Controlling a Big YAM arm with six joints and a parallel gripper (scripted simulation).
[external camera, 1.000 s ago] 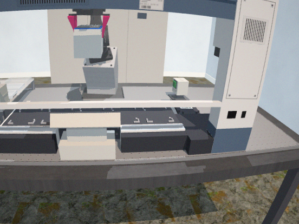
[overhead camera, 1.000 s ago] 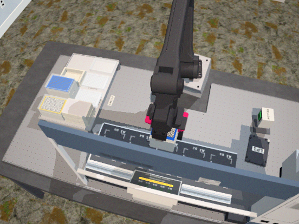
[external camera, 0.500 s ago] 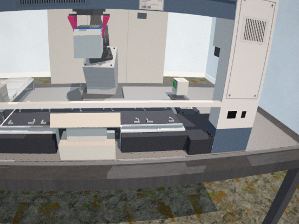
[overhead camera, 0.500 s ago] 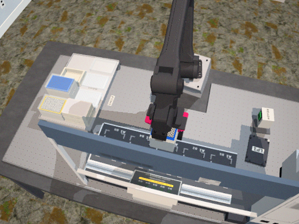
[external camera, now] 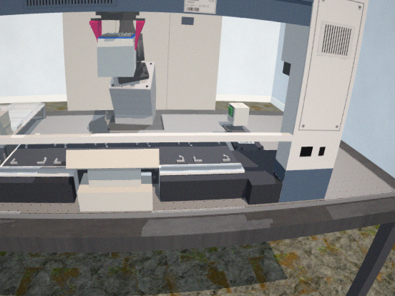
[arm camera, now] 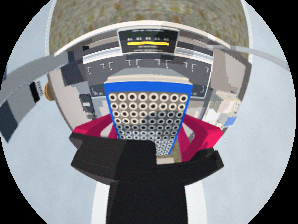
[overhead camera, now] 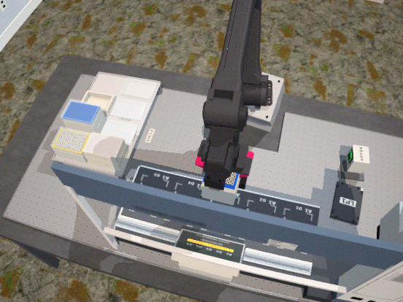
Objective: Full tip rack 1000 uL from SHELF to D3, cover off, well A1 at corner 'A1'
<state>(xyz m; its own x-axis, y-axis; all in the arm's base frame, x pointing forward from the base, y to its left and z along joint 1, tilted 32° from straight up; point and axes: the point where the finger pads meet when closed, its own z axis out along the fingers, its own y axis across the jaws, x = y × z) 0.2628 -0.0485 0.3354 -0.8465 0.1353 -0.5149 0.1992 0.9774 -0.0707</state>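
The gripper (overhead camera: 223, 174) holds the blue tip rack (external camera: 116, 57) between its pink fingers (external camera: 94, 28), uncovered, high above the deck strip (overhead camera: 277, 209) near the bench's front edge.

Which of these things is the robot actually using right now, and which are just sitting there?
Part of the job:
- hand, shut on the blue tip rack, held high
- deck strip with its corner brackets
- green READY key, to press last

Just sitting there:
- yellow-rimmed rack on the shelf
- covered blue rack on the shelf
- black block beside the key
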